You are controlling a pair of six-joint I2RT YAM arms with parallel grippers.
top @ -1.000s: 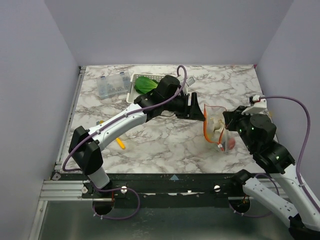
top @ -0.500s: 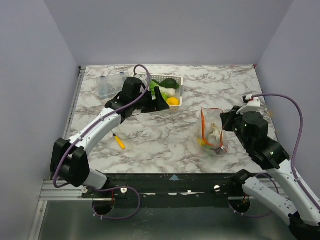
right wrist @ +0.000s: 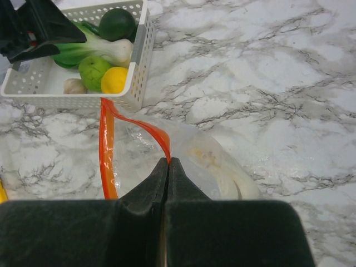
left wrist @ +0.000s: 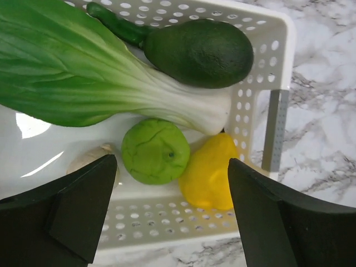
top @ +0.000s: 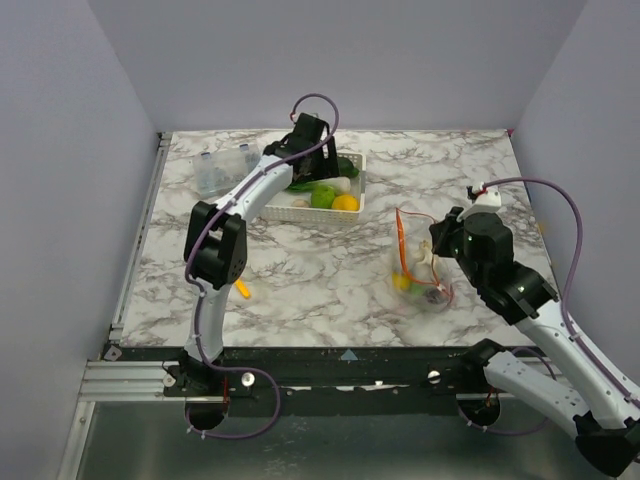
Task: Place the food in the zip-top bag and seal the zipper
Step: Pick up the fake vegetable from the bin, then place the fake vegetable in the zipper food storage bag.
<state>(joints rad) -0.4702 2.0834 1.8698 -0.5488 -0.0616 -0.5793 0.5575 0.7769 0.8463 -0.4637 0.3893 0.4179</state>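
Note:
The clear zip-top bag [top: 420, 272] lies at the right with food inside, and it also shows in the right wrist view [right wrist: 217, 161]. My right gripper [right wrist: 168, 162] is shut on its red-orange zipper [right wrist: 139, 125] and holds the mouth up. My left gripper [left wrist: 172, 208] is open and empty just above the white basket [left wrist: 261, 67]. Below it lie a green lime [left wrist: 154, 150], a yellow lemon [left wrist: 208, 169], a bok choy [left wrist: 72, 72], a dark avocado [left wrist: 197, 53] and a pale garlic [left wrist: 89, 158]. The left gripper shows in the top view [top: 318, 175] over the basket [top: 285, 211].
A clear compartment box [top: 224, 170] stands at the back left. A small yellow-handled tool [top: 241, 289] lies on the marble near the left arm. Grey walls close in both sides and the back.
My left arm has swung from the bag back to the basket and now hovers over the food. The right gripper still holds the zipper; the bag has shifted slightly left.

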